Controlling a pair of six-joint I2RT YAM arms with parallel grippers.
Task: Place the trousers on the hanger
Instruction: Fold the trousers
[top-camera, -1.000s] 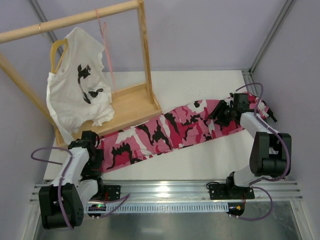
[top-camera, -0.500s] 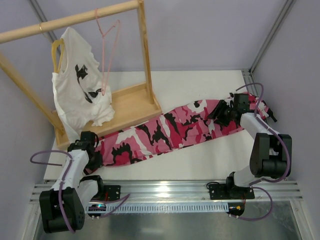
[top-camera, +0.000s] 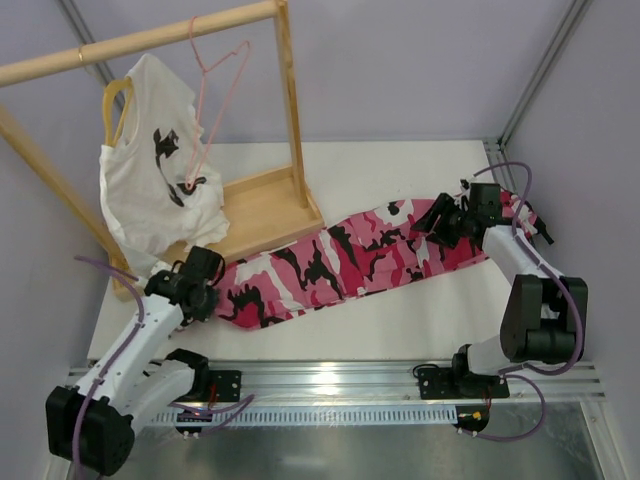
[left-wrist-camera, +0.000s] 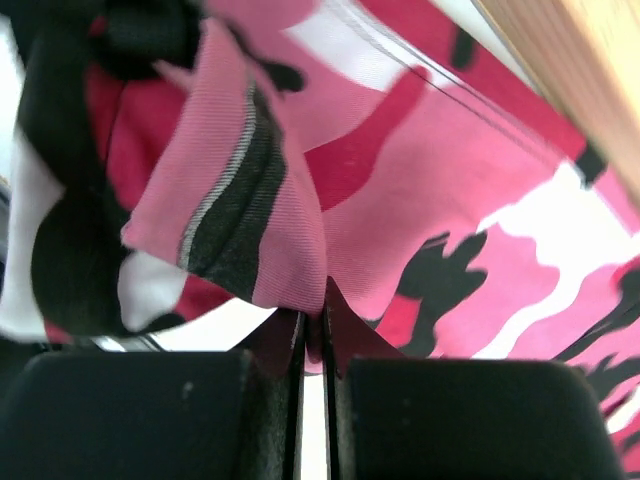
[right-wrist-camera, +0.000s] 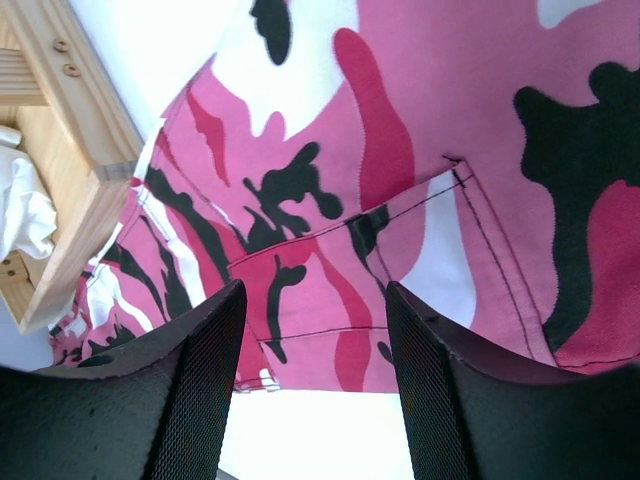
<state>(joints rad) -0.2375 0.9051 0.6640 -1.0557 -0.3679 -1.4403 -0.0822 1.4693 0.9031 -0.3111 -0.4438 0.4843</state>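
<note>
Trousers (top-camera: 340, 262) lie stretched over the desk (top-camera: 400, 325), leg end pinched in the closed left pincer (left-wrist-camera: 312, 322), waist end just under the right pincer (right-wrist-camera: 315, 390), jaws apart and empty. Looks like the pick-up step; next I'd guess right grabs the waistband, then both lift toward the pink wire hanger (top-camera: 215, 90) hanging up beyond the left pincer
</note>
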